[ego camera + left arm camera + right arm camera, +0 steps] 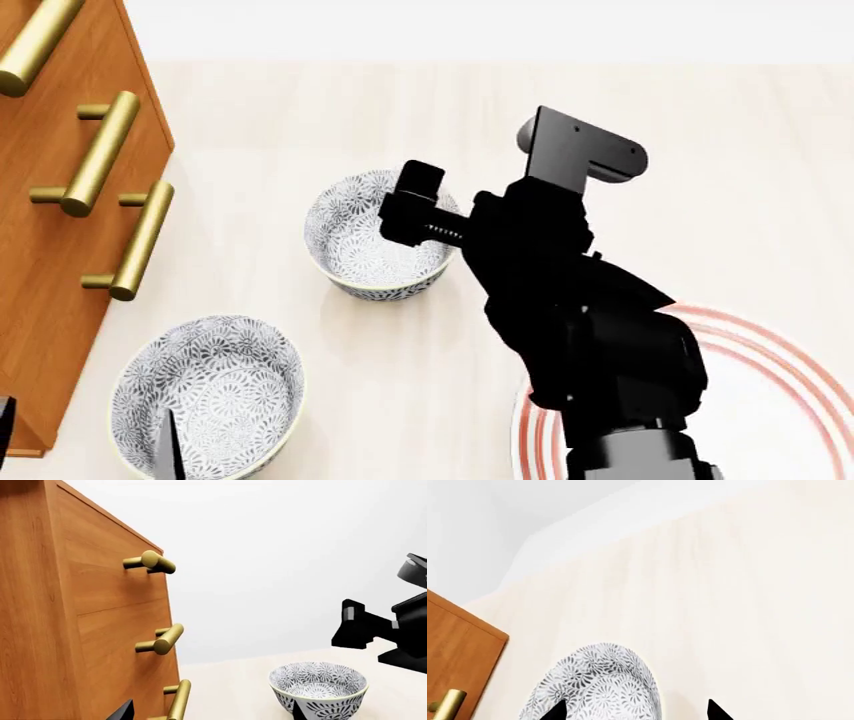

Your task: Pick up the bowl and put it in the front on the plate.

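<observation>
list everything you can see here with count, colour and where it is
bowls: 2 in view, white with grey floral pattern; one mid-table under the right end effector, one nearer the robot beside the cabinet
plate: 1, white with thin red rings, near right of the table, partly hidden behind the right arm
cabinet: 1, brown wood, left edge of the table
cabinet handles: 3 seen, brass bars on the drawer fronts
table: 1, pale wood, under everything
right end effector: black, at the far bowl's rim, fingers apart in its wrist view
left end effector: black fingertips only, spread apart, near bowl ahead of them
</observation>
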`<state>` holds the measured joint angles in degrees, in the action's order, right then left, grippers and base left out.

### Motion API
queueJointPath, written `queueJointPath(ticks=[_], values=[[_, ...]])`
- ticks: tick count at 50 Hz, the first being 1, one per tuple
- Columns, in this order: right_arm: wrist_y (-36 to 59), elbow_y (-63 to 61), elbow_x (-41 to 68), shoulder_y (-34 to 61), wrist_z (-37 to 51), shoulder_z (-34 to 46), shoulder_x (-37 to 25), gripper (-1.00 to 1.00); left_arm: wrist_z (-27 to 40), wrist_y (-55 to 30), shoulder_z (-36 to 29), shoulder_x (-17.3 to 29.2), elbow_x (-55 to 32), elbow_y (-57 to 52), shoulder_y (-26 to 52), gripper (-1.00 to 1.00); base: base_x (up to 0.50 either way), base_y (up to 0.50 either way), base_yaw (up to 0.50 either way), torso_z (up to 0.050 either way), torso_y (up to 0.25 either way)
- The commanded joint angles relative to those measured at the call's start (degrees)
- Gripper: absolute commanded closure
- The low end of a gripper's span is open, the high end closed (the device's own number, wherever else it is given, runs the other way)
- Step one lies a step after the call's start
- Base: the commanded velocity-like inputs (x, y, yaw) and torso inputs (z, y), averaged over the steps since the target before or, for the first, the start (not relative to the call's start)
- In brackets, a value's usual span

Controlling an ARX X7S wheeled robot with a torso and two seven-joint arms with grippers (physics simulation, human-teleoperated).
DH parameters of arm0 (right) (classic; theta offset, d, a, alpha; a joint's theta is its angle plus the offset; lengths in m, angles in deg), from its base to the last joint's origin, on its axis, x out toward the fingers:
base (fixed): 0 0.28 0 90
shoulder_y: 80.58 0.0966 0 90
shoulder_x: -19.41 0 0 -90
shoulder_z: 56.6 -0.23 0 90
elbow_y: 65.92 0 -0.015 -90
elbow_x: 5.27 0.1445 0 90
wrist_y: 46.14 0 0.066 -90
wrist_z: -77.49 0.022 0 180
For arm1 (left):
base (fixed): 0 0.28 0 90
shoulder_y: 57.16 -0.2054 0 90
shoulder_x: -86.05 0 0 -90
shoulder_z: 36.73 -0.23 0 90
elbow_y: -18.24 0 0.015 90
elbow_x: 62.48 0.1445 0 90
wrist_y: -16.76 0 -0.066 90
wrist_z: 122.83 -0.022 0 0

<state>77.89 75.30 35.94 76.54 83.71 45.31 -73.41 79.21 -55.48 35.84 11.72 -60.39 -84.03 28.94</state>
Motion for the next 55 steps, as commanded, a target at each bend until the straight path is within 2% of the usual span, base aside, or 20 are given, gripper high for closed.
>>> queueJointPath(ticks=[1,26,44,55], values=[[-1.48,3.38,0.62,1.33,-0.11,-0.93,0.86,-1.00,-0.56,0.00,0.12,-0.26,0.29,0.36,0.21,-1.00,0.00,0.00,0.00,0.000,0.000],[-3.29,6.71,1.48,1.30,0.31,1.47,1.08,-1.00,-0.26,-0.67,-0.40,0.27,-0.34,0.03,0.33,-1.00,0.00,0.00,0.00,0.000,0.000],[-8.24,16.11,1.86,3.98,-2.30,3.72,2.35,-1.00,-0.09,-0.34,-0.92,0.52,-0.55,0.92,0.62,-1.00,0.00,0.00,0.00,0.000,0.000],[-9.89,18.35,4.93,4.17,-2.60,7.72,2.71,-1.00,-0.08,-1.04,-1.14,0.68,-0.98,0.66,0.72,-1.00,0.00,0.00,0.00,0.000,0.000]])
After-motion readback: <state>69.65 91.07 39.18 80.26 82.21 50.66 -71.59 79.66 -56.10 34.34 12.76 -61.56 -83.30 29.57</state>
